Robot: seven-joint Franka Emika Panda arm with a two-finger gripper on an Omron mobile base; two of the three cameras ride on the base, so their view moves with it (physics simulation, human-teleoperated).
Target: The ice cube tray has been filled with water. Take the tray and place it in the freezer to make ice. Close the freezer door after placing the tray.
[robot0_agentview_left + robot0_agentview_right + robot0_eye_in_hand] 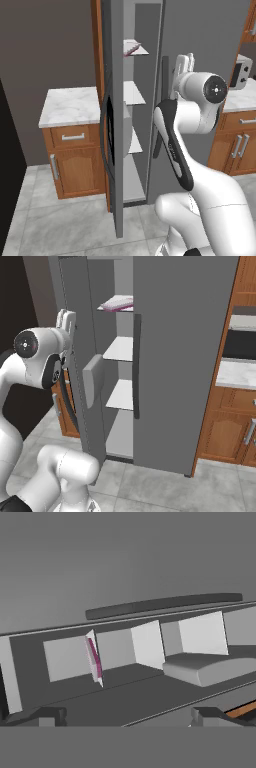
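Note:
The ice cube tray [131, 48] [117, 303], pale with a pink edge, lies on the top white shelf inside the freezer [135, 125] [120, 356]. In the rolled hand view the ice cube tray [94, 657] appears edge-on among the shelves. The freezer door [116, 150] [75, 381] stands wide open, its black dispenser panel [107, 130] facing left. My gripper [127, 716] is open and holds nothing; both fingertips point into the freezer, well short of the tray. Its white hand [183, 64] [65, 320] hovers at upper-shelf height in front of the opening.
The plain grey right door [185, 356] is shut, its dark handle [165, 100] [136, 366] beside the opening. A grey bin [93, 380] juts from the freezer door's inner face. A marble-topped wooden cabinet [70, 107] stands left of the door. More wooden cabinets [230, 431] stand at the right.

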